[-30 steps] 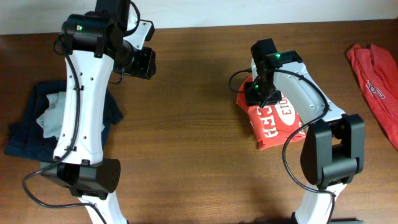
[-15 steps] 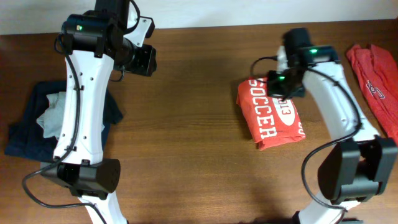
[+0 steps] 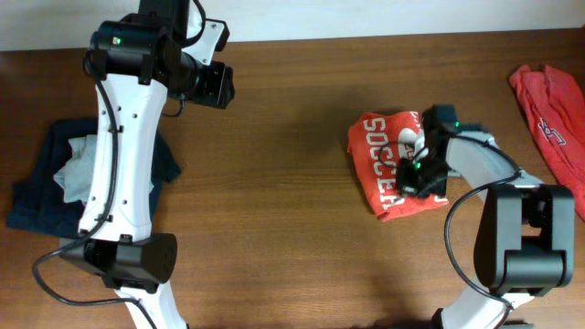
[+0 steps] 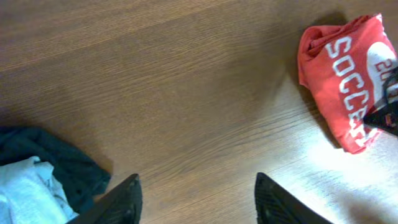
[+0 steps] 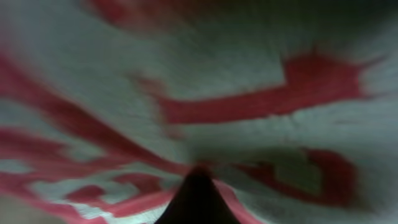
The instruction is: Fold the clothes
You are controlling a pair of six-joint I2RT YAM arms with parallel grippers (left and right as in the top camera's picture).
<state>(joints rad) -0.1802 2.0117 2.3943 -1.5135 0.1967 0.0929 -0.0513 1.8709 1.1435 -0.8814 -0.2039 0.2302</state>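
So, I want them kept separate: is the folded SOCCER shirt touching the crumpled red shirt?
Apart. Overhead shows bare table between the folded SOCCER shirt and the crumpled red shirt.

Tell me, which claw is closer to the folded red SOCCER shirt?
The right one. The right gripper is down on the shirt, right against its white print. The left gripper hangs well away, over the table on the shirt's far side.

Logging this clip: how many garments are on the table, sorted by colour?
Orange-red: 2, the folded SOCCER shirt and the crumpled shirt at the right edge
Dark navy: 1, the navy garment at the left
Pale grey: 1, the pale grey cloth lying on the navy one
Total: 4
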